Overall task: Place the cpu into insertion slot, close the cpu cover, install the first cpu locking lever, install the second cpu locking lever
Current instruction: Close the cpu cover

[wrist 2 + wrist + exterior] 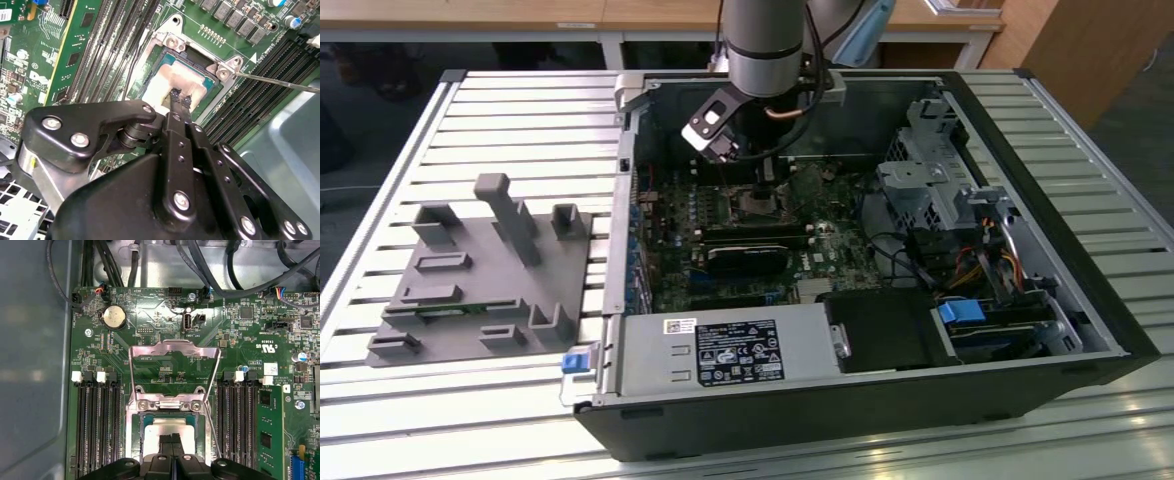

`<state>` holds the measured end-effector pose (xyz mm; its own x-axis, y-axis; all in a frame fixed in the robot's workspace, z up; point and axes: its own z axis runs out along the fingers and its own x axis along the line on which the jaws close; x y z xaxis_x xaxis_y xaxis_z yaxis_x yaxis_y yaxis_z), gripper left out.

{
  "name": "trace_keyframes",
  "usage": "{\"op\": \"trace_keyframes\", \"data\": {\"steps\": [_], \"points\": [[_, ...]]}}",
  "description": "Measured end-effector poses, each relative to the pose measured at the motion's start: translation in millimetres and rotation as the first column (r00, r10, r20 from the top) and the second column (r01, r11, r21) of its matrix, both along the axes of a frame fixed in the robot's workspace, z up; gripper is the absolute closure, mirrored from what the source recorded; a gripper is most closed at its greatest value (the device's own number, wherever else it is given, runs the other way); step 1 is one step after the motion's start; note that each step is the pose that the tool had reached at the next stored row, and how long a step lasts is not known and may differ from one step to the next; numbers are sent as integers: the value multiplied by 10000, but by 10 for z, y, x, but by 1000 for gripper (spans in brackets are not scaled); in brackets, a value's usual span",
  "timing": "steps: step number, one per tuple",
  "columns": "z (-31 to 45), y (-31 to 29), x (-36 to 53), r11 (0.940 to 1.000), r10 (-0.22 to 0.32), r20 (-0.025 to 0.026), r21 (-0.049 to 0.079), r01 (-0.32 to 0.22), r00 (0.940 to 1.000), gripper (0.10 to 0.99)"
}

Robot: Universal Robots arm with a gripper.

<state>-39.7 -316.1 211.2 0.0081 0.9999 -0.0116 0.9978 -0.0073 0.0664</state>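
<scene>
So, at the exterior view's left a grey fixture tray (474, 290) sits on the slatted bench (520, 110), well apart from the open PC case (854, 425). Inside, the power supply (720, 355) is nearest the camera w/ the green motherboard (670, 275) beyond it, and the gripper (767, 188) hangs over the board's middle. Main risk, imo: the tips bear on one patch of the cpu (172, 80), not its centre, so a downward or sideways push could tip or skid the chip and bend contacts in the insertion slot (200, 62). If the chip isn't flush, a cover closed on it would jam or crack it. Second risk: the thin wire locking lever (280, 82) stands free beside the slot and could snag a finger. As for position, in both wrist views the fingers (172, 440) are pressed together w/ nothing between them, tips on or just above the chip's pale face near one edge; true contact can't be confirmed. The cpu lies flat inside the slot, under the tips, not gripped. The cpu cover (175, 344) is swung back off the slot, on the coin-cell (113, 317) side, so the slot is open. Memory slots (97, 430) flank the socket on both sides. At the exterior view's right, the drive cage (934, 180) and cable bundle (987, 265) are well apart from the gripper.
</scene>
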Motion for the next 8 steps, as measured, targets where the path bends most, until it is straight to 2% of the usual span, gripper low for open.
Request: {"op": "trace_keyframes", "data": {"steps": [8], "points": [[72, 0, 0, 10000, 0, 0, 1, 0, 10000, 976]]}}
